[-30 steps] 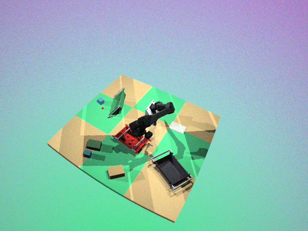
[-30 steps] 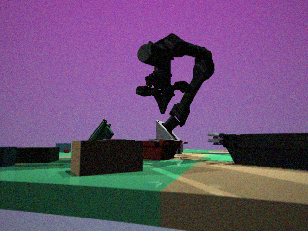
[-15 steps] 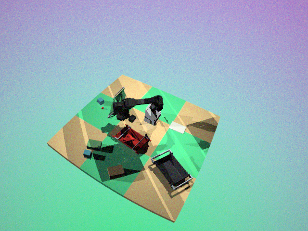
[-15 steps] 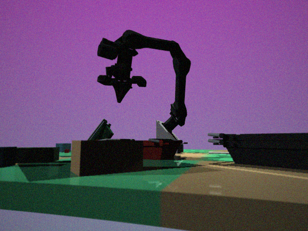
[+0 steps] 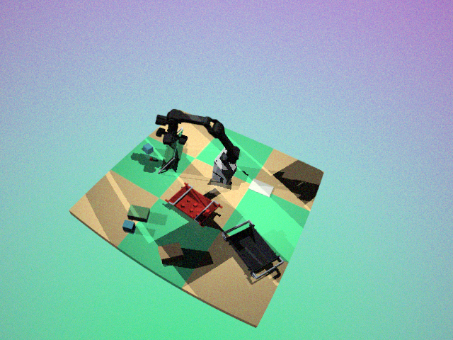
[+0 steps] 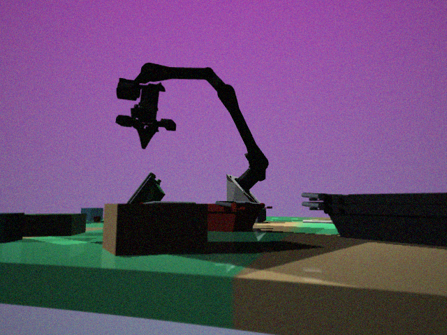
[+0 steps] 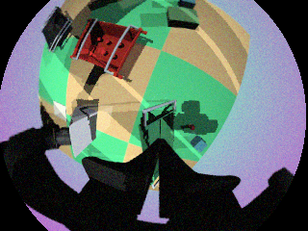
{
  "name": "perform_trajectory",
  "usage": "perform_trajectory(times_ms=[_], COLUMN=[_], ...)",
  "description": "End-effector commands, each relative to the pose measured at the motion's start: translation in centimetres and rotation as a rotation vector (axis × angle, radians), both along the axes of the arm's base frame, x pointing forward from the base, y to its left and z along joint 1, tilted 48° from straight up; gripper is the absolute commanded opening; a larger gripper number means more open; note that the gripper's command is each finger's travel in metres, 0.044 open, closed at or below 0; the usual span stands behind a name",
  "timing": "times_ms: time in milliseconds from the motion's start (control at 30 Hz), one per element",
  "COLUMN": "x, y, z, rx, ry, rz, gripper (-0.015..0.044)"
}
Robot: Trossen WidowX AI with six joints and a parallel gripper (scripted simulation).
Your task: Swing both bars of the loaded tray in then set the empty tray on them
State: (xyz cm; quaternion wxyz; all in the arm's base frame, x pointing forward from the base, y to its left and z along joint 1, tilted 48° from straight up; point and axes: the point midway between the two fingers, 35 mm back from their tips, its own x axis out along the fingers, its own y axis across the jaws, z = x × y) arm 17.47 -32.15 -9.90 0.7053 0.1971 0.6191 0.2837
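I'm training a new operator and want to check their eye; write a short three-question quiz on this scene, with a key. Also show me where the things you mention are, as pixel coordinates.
1. True or false: the gripper (image 5: 170,146) (image 6: 144,146) (image 7: 161,141) is holding the green tray (image 5: 173,151) (image 6: 146,190) (image 7: 166,132).
2. Which tray has small blocks in it: (a) the black tray (image 5: 255,248) (image 6: 390,216) (image 7: 54,29), (b) the red tray (image 5: 193,209) (image 6: 221,218) (image 7: 103,55)?
3. Fill in: in the top view, a small white ____ (image 5: 261,188) lies beside the arm's base (image 5: 220,171).

Key: 1 false; 2 b; 3 sheet.
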Motion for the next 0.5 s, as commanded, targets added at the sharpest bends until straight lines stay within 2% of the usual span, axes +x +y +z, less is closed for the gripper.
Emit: perform_trajectory(times_ms=[0, 167, 467], x=[-6.1, -12.6, -13.1], y=[-1.3, -1.3, -1.2], z=[-3.2, -6.3, -6.5], rx=[0.033, 0.077, 0.08], ry=[-0.051, -0.128, -0.135], rz=[0.069, 0.138, 0.143], gripper=[0.0, 0.0, 0.0])
